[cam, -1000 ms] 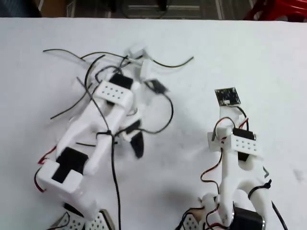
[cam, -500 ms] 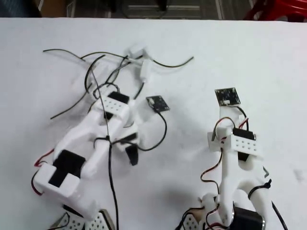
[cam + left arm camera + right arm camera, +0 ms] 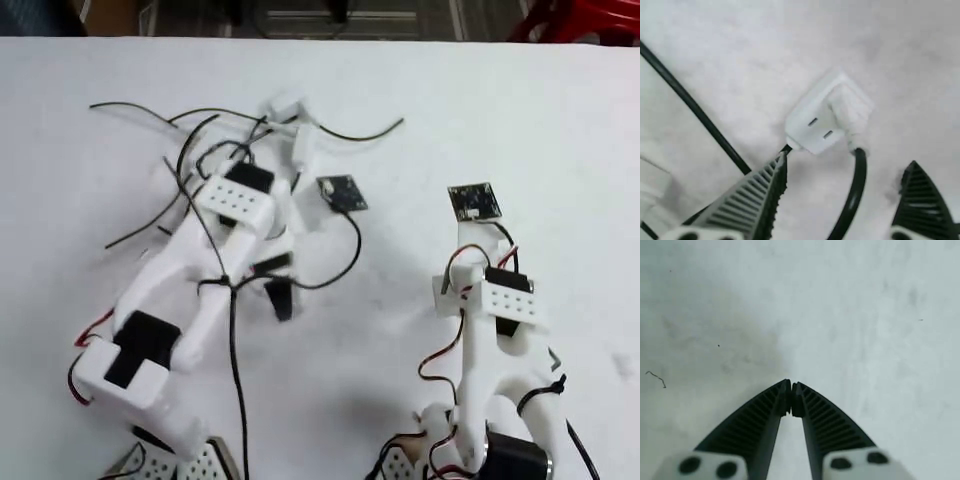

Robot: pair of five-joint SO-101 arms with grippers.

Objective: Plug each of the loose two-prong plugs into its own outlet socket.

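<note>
Two slots are seen in a white plastic outlet block (image 3: 812, 127), judged light and rigid, best held by its sides, ahead of the widely spread left gripper (image 3: 847, 161).

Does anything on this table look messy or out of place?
Yes: the black wires lie in a loose tangle, crossing one another around the left gripper, where they might snag. Nothing looks broken or spilled.
</note>
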